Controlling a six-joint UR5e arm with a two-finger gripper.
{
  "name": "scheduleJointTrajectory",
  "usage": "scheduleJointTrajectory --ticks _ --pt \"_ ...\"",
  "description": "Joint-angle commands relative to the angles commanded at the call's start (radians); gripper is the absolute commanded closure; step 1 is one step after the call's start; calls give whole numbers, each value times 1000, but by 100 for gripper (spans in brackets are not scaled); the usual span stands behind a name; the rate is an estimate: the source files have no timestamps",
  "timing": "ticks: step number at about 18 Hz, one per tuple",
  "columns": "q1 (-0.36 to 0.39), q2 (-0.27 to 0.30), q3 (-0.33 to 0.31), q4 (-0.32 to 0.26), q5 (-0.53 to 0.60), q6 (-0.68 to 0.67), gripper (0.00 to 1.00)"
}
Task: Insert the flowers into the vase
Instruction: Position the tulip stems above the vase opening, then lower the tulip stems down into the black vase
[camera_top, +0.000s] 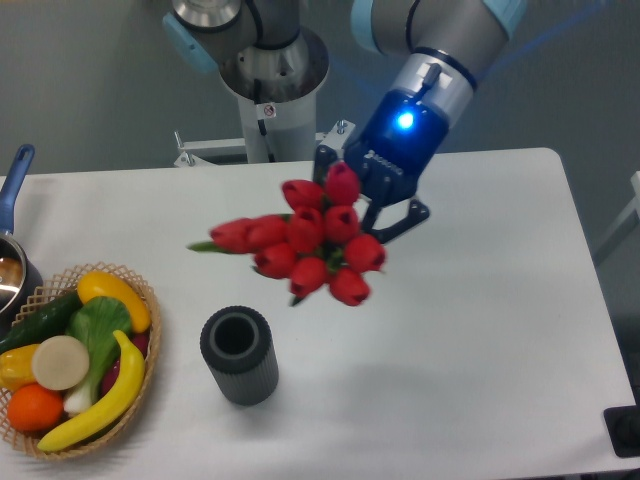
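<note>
The flowers (310, 240), a bunch of red closed tulip buds with a few green leaf tips, hang in the air above the middle of the table. My gripper (378, 205) is behind and to the right of the buds and is shut on the bunch's stems, which the buds hide. The vase (238, 354), a short dark grey ribbed cylinder with an open round mouth, stands upright on the white table (480, 320), below and to the left of the flowers. Its mouth looks empty.
A wicker basket (150, 345) with bananas, an orange, a cucumber and other produce sits at the front left. A blue-handled pot (14, 180) is at the left edge. The arm's base (270, 70) stands behind the table.
</note>
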Motion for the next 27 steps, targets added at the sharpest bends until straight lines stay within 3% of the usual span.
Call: scheduleJointTrajectory --ticks 6,11,14,27 --pt "-41 -9 -20 0 -157 115 64" --pt "-86 -35 -11 0 -183 123 64" --pt "-91 -72 -6 0 -197 126 64" --pt "-110 -123 -17 -2 -198 126 64"
